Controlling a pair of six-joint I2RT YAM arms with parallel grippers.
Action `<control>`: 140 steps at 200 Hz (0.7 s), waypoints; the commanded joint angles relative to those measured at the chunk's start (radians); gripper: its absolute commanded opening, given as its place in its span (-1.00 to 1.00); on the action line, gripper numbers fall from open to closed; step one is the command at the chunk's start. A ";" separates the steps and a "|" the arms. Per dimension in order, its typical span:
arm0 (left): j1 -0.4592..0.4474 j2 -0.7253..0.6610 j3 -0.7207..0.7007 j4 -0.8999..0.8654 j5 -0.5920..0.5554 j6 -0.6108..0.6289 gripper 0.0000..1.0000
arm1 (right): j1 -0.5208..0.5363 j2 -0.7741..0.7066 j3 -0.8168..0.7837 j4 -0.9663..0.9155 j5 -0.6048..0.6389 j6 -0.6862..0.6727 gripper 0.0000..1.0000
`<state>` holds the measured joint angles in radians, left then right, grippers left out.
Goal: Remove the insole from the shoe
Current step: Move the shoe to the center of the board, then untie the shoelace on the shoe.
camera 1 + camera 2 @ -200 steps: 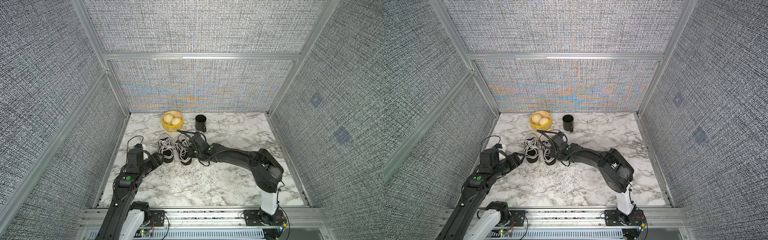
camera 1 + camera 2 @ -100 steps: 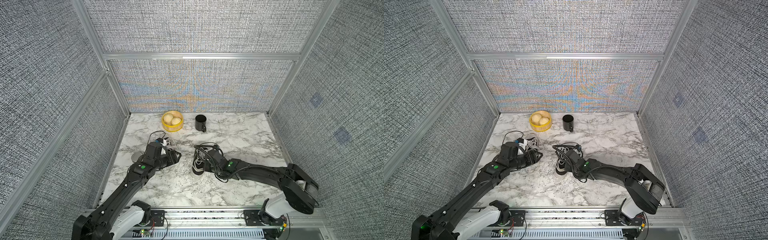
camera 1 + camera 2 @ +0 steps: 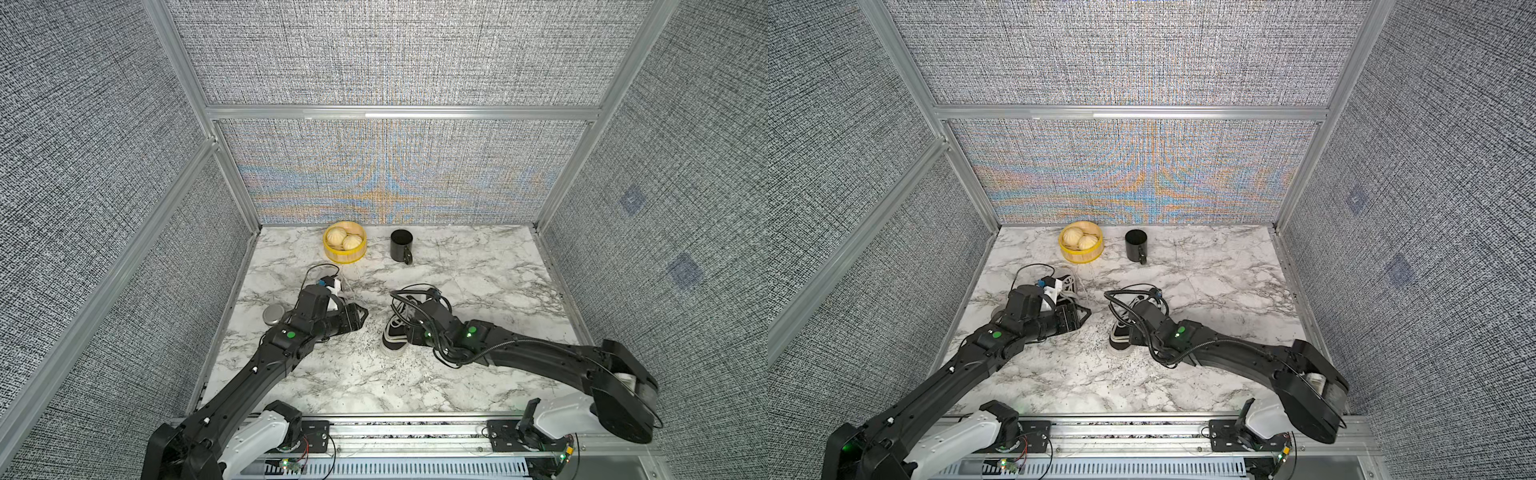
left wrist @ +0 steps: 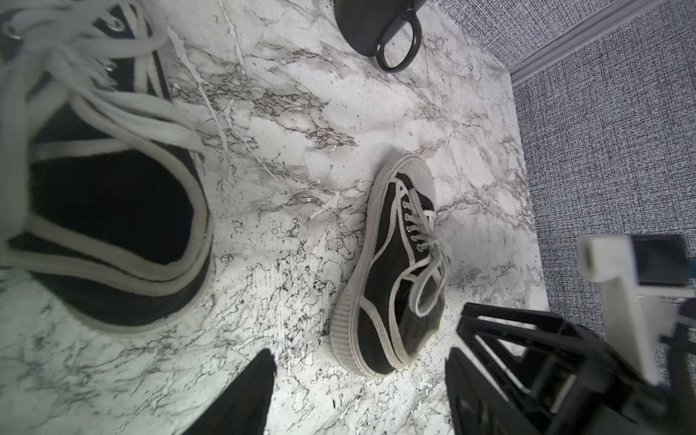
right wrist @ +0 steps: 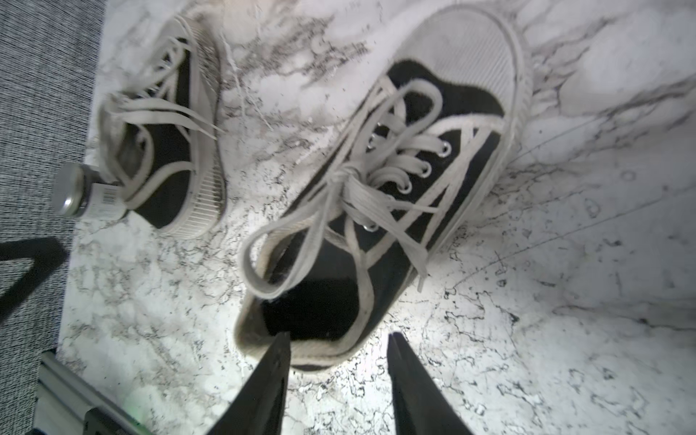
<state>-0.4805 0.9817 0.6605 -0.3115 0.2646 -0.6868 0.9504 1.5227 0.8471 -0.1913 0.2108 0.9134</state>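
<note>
The shoe (image 5: 395,180) lies mid counter (image 3: 490,286), heel hole just by the right fingers (image 5: 271,376), toe pointing away. Those are apart and empty; the left fingers (image 4: 244,395), farther off, are apart too. The insole must be inside, unseen

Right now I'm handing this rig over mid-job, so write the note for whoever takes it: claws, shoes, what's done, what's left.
Left claw: open, empty, hovering beside the left shoe.
Right claw: open, straddling the heel rim of the centre shoe, gripping nothing.
Both shoes sit on the marble table, their openings dark, so the inside cannot be made out.
Done: nothing visible; no insole lies out on the table.
Left: reach into a shoe opening, pinch the insole, and draw it out; the right claw looks best placed.
</note>
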 commanded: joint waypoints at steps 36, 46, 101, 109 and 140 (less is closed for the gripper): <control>-0.092 -0.028 -0.008 0.003 -0.007 0.073 0.45 | -0.043 -0.194 -0.116 0.108 0.098 -0.147 0.03; -0.119 -0.010 0.011 -0.004 -0.015 0.094 0.45 | -0.055 -0.213 -0.140 0.134 0.091 -0.173 0.04; -0.275 0.144 0.135 -0.049 -0.058 0.224 0.48 | -0.174 -0.249 -0.173 0.155 0.037 -0.174 0.04; -0.303 0.174 0.161 -0.065 -0.062 0.244 0.49 | -0.199 -0.249 -0.173 0.141 0.000 -0.157 0.04; -0.385 0.295 0.277 -0.209 -0.194 0.332 0.49 | -0.230 -0.270 -0.209 0.124 -0.029 -0.088 0.03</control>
<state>-0.8291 1.2167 0.8810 -0.4042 0.1822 -0.4522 0.7319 1.2659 0.6579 -0.0677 0.2352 0.7586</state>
